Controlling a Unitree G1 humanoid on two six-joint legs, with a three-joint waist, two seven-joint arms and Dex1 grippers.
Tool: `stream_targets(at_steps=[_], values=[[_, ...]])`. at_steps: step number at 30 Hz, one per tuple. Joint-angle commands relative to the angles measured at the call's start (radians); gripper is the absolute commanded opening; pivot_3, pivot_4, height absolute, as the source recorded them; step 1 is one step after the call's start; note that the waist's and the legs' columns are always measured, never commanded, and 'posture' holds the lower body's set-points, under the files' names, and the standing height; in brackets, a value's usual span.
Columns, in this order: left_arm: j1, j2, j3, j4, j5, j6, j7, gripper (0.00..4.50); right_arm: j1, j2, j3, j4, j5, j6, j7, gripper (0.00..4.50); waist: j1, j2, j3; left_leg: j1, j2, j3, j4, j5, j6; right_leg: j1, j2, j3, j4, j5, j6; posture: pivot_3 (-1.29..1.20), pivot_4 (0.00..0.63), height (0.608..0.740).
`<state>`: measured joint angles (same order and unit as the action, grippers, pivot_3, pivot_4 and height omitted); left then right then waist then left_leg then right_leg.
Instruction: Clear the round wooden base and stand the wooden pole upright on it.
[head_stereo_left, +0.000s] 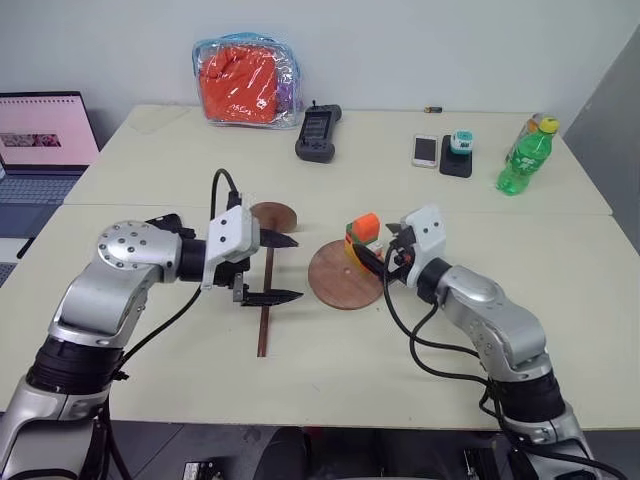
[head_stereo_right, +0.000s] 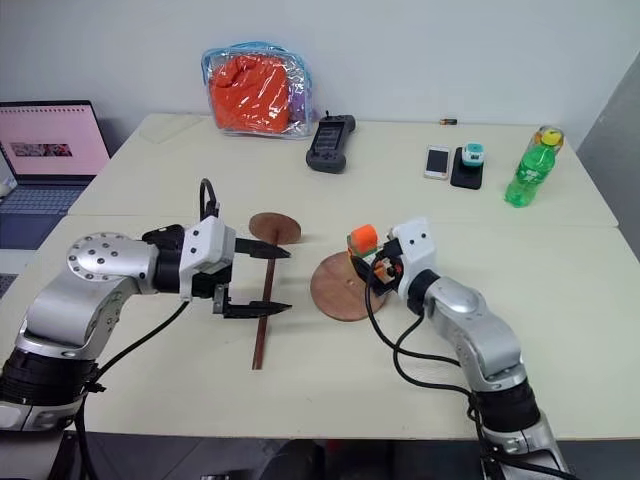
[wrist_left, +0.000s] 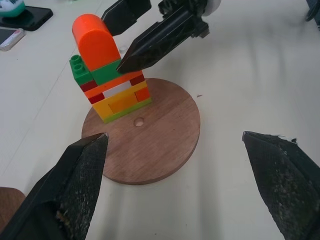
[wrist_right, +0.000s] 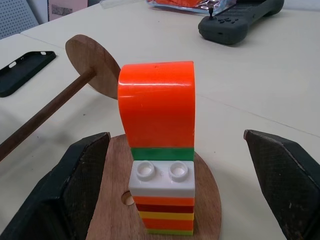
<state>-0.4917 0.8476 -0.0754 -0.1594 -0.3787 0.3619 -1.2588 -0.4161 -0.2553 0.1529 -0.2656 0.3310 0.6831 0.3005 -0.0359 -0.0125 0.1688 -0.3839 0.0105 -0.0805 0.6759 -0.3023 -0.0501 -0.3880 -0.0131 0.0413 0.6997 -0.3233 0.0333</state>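
Laptop (head_stereo_left: 40, 150), orange bagged item (head_stereo_left: 247, 80), black handheld controller (head_stereo_left: 318, 132), two phones (head_stereo_left: 425, 150), green bottle (head_stereo_left: 525, 157)

The pale surface (head_stereo_left: 330, 180) is occupied by a wooden base (head_stereo_left: 340, 278), pole (head_stereo_left: 265, 318), bottle (head_stereo_left: 524, 158), phone (head_stereo_left: 425, 150) and bagged cloth (head_stereo_left: 245, 80).

Block tower (head_stereo_left: 363, 238) on round wooden base (head_stereo_left: 340, 282), wooden pole (head_stereo_left: 266, 300) left

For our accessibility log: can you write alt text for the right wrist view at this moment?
A tower of coloured toy bricks with a rounded orange top stands on the round wooden base, framed by the open right gripper, whose black fingers stand apart from it on either side. Behind, the wooden pole lies on the pale table.
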Motion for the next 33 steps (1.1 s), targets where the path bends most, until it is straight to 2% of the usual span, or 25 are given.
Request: stream_targets(at_steps=[1, 7, 10, 14, 19, 21, 25, 33], values=[[-0.019, 0.002, 0.018, -0.017, -0.011, -0.006, -0.001, 4.47, -0.038, 0.017, -0.007, 0.042, -0.012, -0.038, 0.024, 4.50, 0.000, 0.000, 0.000, 0.000, 0.000, 0.000, 0.000, 0.000, 0.000, 0.000, 0.000, 0.000, 0.000, 0.000, 0.000, 0.00, 0.150, 0.740], [-0.010, 0.003, 0.019, -0.020, -0.007, -0.007, 0.003, 4.47, -0.054, 0.026, -0.014, 0.093, 0.006, -0.028, 0.077, 4.50, 0.000, 0.000, 0.000, 0.000, 0.000, 0.000, 0.000, 0.000, 0.000, 0.000, 0.000, 0.000, 0.000, 0.000, 0.000, 0.00, 0.150, 0.740], [-0.010, 0.001, 0.018, -0.021, -0.005, -0.008, 0.007, 4.50, -0.068, 0.030, -0.013, 0.130, -0.011, -0.044, 0.085, 4.13, 0.000, 0.000, 0.000, 0.000, 0.000, 0.000, 0.000, 0.000, 0.000, 0.000, 0.000, 0.000, 0.000, 0.000, 0.000, 0.00, 0.150, 0.740], [-0.011, -0.003, 0.017, -0.020, -0.005, -0.008, 0.012, 4.50, -0.076, 0.034, -0.013, 0.145, -0.015, -0.051, 0.097, 3.12, 0.000, 0.000, 0.000, 0.000, 0.000, 0.000, 0.000, 0.000, 0.000, 0.000, 0.000, 0.000, 0.000, 0.000, 0.000, 0.00, 0.150, 0.740], [-0.016, -0.013, 0.017, -0.022, -0.008, -0.004, 0.020, 4.50, -0.073, 0.029, -0.013, 0.135, -0.020, -0.050, 0.114, 2.07, 0.000, 0.000, 0.000, 0.000, 0.000, 0.000, 0.000, 0.000, 0.000, 0.000, 0.000, 0.000, 0.000, 0.000, 0.000, 0.00, 0.150, 0.740], [-0.029, -0.038, 0.027, -0.026, -0.038, 0.026, 0.036, 4.50, -0.057, -0.004, -0.022, 0.089, -0.025, -0.045, 0.129, 1.57, 0.000, 0.000, 0.000, 0.000, 0.000, 0.000, 0.000, 0.000, 0.000, 0.000, 0.000, 0.000, 0.000, 0.000, 0.000, 0.00, 0.150, 0.740], [-0.043, -0.080, 0.035, -0.038, -0.073, 0.059, 0.062, 4.50, -0.030, -0.083, -0.092, -0.023, -0.011, -0.022, 0.139, 1.52, 0.005, 0.000, 0.000, -0.001, 0.000, -0.001, 0.000, 0.000, 0.000, 0.000, -0.001, 0.000, 0.000, 0.000, 0.000, 0.00, 0.150, 0.740], [-0.131, -0.261, -0.033, -0.045, -0.087, 0.103, 0.174, 4.50, 0.108, -0.293, -0.393, -0.115, -0.024, 0.004, 0.105, 1.52, 0.010, 0.000, 0.000, -0.003, -0.002, -0.001, 0.001, 0.000, 0.000, 0.001, -0.003, -0.001, -0.001, 0.000, 0.000, 0.00, 0.150, 0.740]])
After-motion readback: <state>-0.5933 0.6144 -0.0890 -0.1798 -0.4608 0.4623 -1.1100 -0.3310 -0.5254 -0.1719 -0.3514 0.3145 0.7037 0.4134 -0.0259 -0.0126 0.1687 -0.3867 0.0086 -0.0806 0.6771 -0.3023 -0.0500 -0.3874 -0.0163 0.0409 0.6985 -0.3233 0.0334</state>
